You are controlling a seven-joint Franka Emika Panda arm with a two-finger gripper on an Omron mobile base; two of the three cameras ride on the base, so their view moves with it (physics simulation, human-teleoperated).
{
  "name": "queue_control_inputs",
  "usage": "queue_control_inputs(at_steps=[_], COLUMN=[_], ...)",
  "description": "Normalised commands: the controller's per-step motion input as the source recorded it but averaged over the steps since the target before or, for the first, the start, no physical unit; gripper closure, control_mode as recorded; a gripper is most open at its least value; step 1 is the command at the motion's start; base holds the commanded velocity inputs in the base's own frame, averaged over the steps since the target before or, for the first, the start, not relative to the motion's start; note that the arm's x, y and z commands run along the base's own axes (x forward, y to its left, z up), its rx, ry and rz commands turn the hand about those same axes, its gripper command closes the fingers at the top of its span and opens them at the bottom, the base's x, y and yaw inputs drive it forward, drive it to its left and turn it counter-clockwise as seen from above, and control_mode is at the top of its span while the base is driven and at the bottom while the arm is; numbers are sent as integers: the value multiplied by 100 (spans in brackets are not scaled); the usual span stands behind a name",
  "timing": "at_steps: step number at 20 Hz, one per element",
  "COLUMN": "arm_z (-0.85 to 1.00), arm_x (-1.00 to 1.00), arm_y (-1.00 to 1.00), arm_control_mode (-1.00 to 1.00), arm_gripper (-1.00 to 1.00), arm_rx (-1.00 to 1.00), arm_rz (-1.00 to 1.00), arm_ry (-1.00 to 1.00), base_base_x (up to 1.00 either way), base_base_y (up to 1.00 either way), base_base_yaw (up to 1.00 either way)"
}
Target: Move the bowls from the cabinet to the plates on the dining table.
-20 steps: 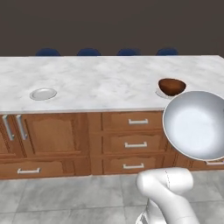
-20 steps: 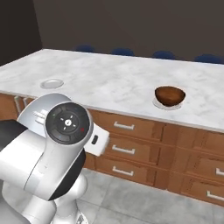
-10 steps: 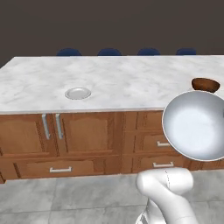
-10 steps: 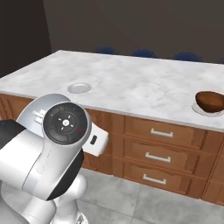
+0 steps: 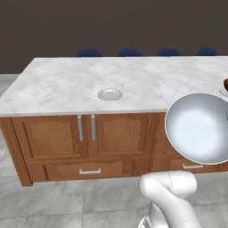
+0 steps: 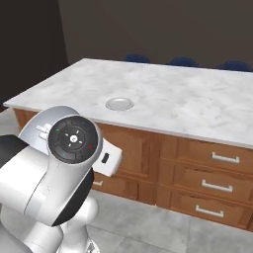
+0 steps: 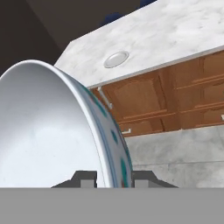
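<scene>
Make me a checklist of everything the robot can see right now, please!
Surface: dining table, white marble top, wooden base with drawers.
Job's things: empty plate on the table; white bowl with blue patterning, held tilted off the table; brown bowl at the left base view's right edge.
Clutter: nothing seen.
Grippers: gripper shut on the white bowl's rim.
Cables: nothing seen.
Surroundings: blue chairs behind the table, grey floor.
</scene>
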Motion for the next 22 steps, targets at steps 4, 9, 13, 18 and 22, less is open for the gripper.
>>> queue_control_inputs(at_steps=[4, 9, 13, 18, 22], arm_z=[0, 0, 0, 0, 0], arm_x=[0, 0, 0, 0, 0], arm_y=[0, 0, 0, 0, 0], arm_control_mode=[100, 100, 100, 100, 100], arm_gripper=[100, 100, 100, 100, 100], arm_rx=[0, 0, 0, 0, 0], arm_rz=[0, 0, 0, 0, 0], arm_ry=[0, 0, 0, 0, 0], base_base_x=[5, 3, 0, 25, 62], base_base_y=[70, 53, 7, 0, 0], base_base_yaw=[-3, -4, -1, 0, 0])
